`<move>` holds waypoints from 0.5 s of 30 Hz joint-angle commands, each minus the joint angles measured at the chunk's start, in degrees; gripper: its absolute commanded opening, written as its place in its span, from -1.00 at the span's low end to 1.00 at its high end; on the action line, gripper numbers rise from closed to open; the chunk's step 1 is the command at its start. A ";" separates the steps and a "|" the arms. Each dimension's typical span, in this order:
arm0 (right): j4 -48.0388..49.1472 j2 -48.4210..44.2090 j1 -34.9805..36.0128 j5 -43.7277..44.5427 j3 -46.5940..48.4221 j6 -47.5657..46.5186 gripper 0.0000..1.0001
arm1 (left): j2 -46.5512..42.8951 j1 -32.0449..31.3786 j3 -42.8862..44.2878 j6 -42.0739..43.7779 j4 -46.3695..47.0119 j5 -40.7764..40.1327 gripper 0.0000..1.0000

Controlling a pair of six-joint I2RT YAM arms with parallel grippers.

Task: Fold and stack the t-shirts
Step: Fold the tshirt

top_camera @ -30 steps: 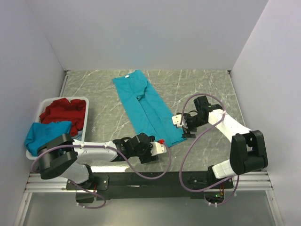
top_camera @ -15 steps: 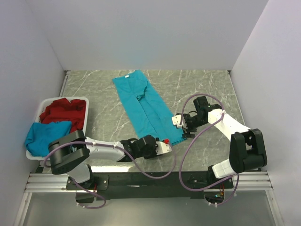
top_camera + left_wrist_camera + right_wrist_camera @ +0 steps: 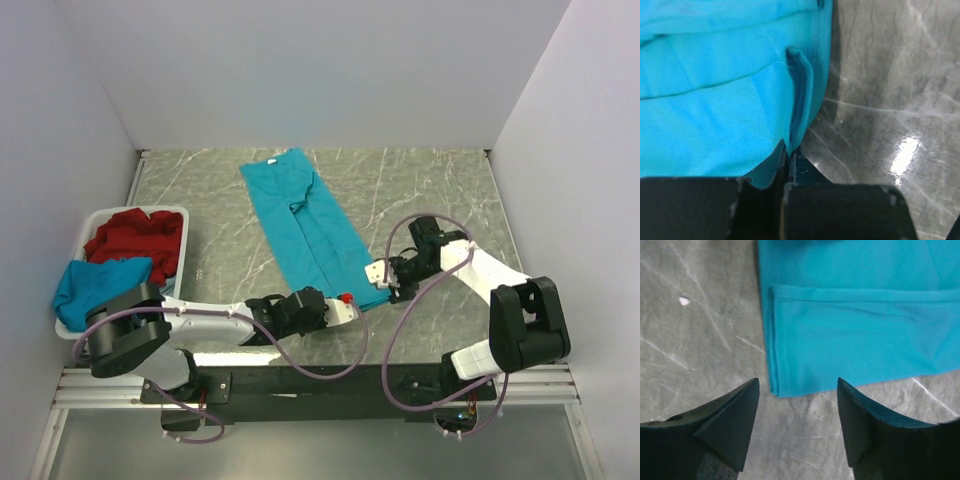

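Observation:
A teal-blue t-shirt (image 3: pixel 305 225) lies folded lengthwise into a long strip down the middle of the grey marble table. My left gripper (image 3: pixel 345 299) is at the strip's near hem, low on the table. In the left wrist view it (image 3: pixel 789 152) is shut on a pinched ridge of the t-shirt's hem edge (image 3: pixel 799 95). My right gripper (image 3: pixel 383 275) sits at the hem's right corner. In the right wrist view it (image 3: pixel 798 382) stands open, and the hem corner (image 3: pixel 777 387) lies on the table just ahead of its fingertips, touching neither.
A white basket (image 3: pixel 140 209) stands at the left edge, holding a red shirt (image 3: pixel 135 235) and a teal-blue shirt (image 3: pixel 95 280). White walls close in the table at the back and both sides. Both arms' purple cables loop over the near table.
My left gripper closed from open onto the hem edge. My right gripper slid nearer and lower to the hem's right corner, and its jaws narrowed somewhat.

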 commanded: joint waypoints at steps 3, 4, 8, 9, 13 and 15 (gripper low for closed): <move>3.47 -4.14 5.98 5.66 -3.36 -0.78 0.28 | -3.17 -0.35 -1.03 -0.39 1.14 2.07 -0.99; 5.66 -4.41 9.30 9.42 -4.76 -0.16 0.24 | -3.34 -0.35 -1.03 -0.39 1.23 2.25 -0.99; 9.99 -3.36 15.04 15.94 -6.00 2.39 0.17 | -3.70 -0.44 -1.56 -0.39 1.32 2.61 -0.99; 10.25 -2.05 15.74 16.92 -5.74 2.83 0.16 | -3.78 -0.44 -1.65 -0.47 1.49 2.69 -0.99; 12.27 -0.02 17.94 21.49 -6.35 3.72 0.09 | -3.78 -0.44 -2.00 -0.47 1.49 2.61 -0.99; 12.19 0.42 17.94 22.02 -6.18 4.24 0.00 | -4.05 -0.44 -2.35 -0.04 2.02 2.78 -0.99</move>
